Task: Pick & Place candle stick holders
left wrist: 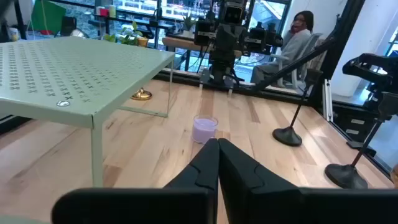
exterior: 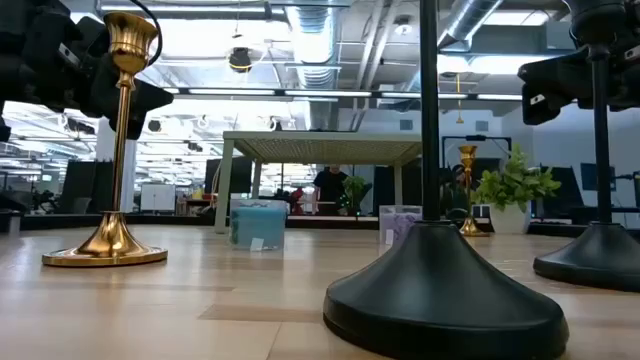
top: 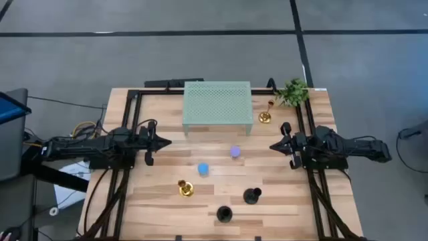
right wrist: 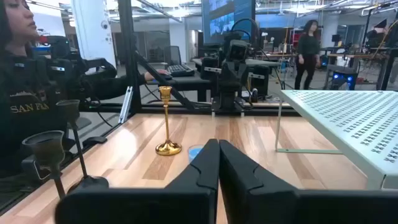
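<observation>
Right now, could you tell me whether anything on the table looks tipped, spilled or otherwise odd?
Nothing stands out. The gold candle stick holders, black ones, purple and blue cylinders all stand upright, apart, undamaged.

The wooden table (top: 167, 171) carries four candle holders. Two are shiny gold stemmed ones, at seven o'clock (top: 185, 189) and one o'clock (top: 265, 117). Two are black round-based ones (top: 252, 195) (top: 224, 213) near six o'clock. One squat purple cylinder (top: 235, 152) and one squat blue cylinder (top: 202, 169) sit centrally. One pale green perforated stand (top: 217, 104) and one small green leafy plant (top: 292, 92) sit around twelve to one o'clock.
</observation>
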